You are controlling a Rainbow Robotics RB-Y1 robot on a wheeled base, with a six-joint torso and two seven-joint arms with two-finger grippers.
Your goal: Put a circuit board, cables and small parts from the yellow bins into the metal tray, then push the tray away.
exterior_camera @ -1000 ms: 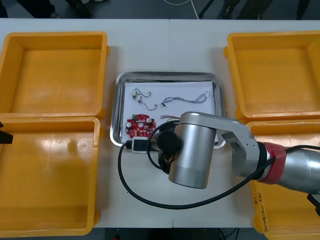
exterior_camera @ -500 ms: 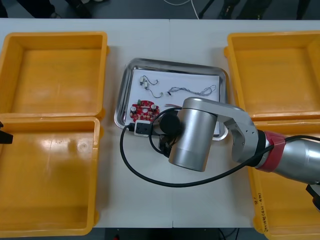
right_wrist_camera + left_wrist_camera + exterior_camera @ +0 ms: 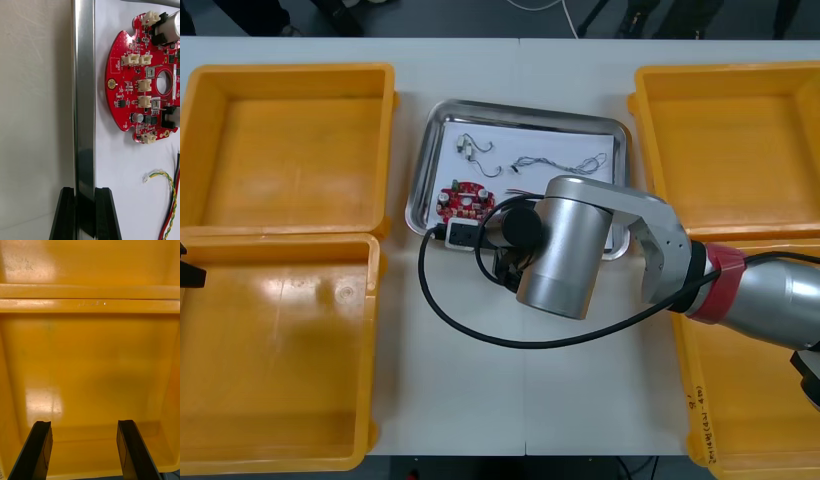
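The right gripper (image 3: 84, 192) is clamped on the near rim of the metal tray (image 3: 520, 108), one black finger outside the rim and one inside. The tray sits on the worktop (image 3: 480, 400) between the yellow bins (image 3: 725, 140), toward the far side. On its white inside, the round red circuit board (image 3: 464, 200) lies at the near left, close to the gripped rim. A red and yellow cable (image 3: 170, 210) lies just beside the board, and two thin cables (image 3: 555, 163) are spread farther back. The right arm's silver wrist hangs over the tray's near edge. The left gripper (image 3: 83, 423) hangs over the left near bin (image 3: 90, 352), its fingers wide apart and holding nothing.
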